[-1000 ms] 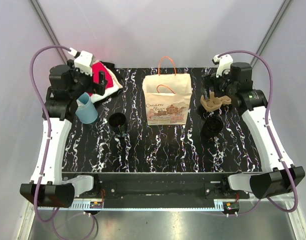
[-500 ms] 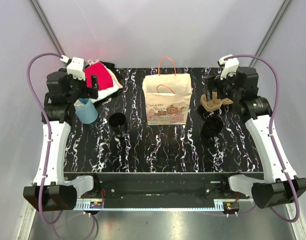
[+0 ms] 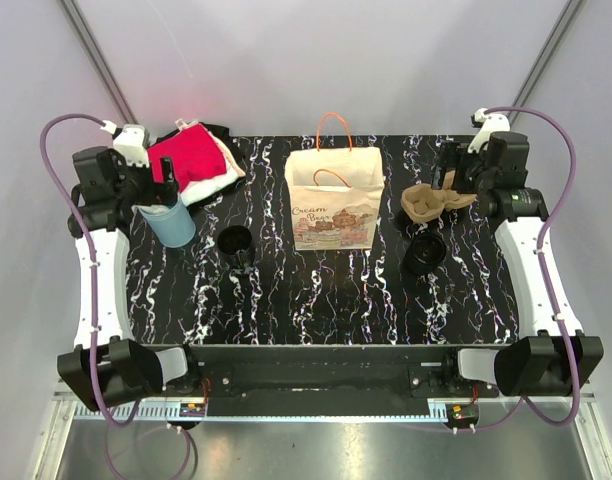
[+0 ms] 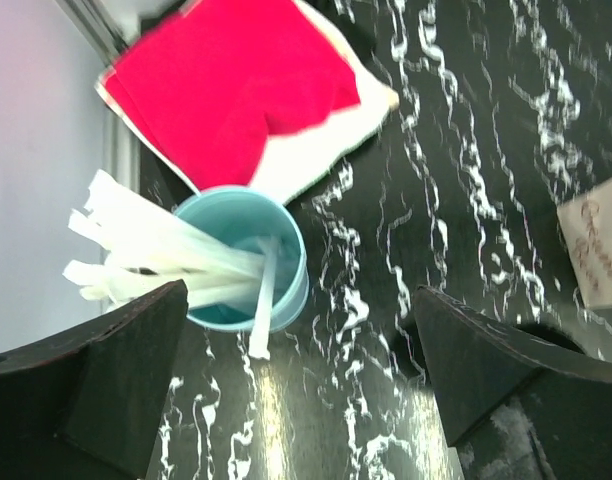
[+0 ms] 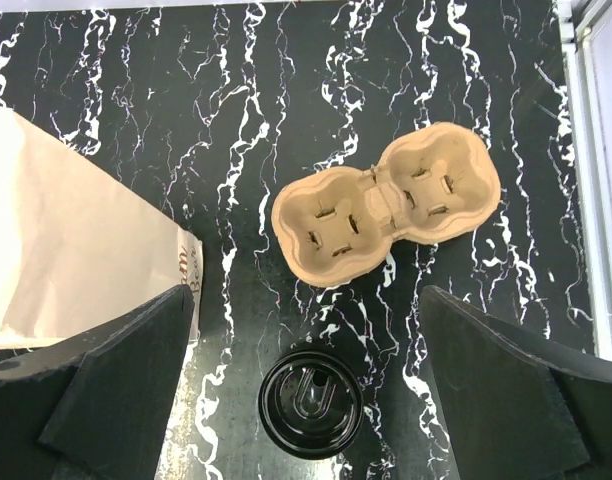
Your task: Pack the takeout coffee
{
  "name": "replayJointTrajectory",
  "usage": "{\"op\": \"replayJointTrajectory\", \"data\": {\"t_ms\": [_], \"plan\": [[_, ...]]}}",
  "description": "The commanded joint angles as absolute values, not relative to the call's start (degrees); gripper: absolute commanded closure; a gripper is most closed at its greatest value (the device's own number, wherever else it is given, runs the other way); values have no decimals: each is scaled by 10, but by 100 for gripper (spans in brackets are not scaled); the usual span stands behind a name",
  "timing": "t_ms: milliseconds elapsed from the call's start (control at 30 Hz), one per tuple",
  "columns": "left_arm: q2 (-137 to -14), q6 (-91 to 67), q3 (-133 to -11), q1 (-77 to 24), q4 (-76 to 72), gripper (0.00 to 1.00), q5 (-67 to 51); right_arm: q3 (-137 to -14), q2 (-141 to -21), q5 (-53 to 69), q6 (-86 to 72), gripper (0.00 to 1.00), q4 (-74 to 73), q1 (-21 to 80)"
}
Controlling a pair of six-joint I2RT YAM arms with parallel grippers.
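A paper takeout bag (image 3: 332,202) with orange handles stands upright at the table's back middle; its side shows in the right wrist view (image 5: 56,240). A brown two-cup carrier (image 3: 432,203) (image 5: 386,203) lies right of the bag. A black-lidded coffee cup (image 3: 424,253) (image 5: 310,403) stands just in front of the carrier. A second black cup (image 3: 235,241) stands left of the bag. My right gripper (image 3: 454,180) (image 5: 306,400) is open and empty above the carrier and cup. My left gripper (image 3: 158,183) (image 4: 301,385) is open and empty over the teal cup.
A teal cup (image 3: 172,222) (image 4: 244,260) holding several white wrapped straws stands at the back left. Red and white napkins (image 3: 194,162) (image 4: 241,90) lie stacked behind it in the corner. The table's left edge and the enclosure wall run beside the left arm.
Both arms have pulled outward toward the table's sides: the left gripper moved left, the right gripper moved right. The objects have stayed put.
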State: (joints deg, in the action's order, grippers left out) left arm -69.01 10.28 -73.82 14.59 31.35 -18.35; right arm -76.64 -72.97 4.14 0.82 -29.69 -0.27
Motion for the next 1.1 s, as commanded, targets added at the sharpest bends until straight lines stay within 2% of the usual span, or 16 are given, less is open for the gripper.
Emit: {"op": "replayJointTrajectory", "data": {"t_ms": [0,233,800,1067], "plan": [[-695,148,-749,156,345,1,-227,-766,-726,57,-12,0,-265,-12],[-672,185,-694,164,350,1,-236,-764,-738,70,-14,0,-265,-12],[-657,172,-650,232,342,1,-337,-758,-745,79,-18,0,-261,-18],[-670,175,-655,243,352,7,-363,-755,-747,93,-25,0,-261,-23]]}}
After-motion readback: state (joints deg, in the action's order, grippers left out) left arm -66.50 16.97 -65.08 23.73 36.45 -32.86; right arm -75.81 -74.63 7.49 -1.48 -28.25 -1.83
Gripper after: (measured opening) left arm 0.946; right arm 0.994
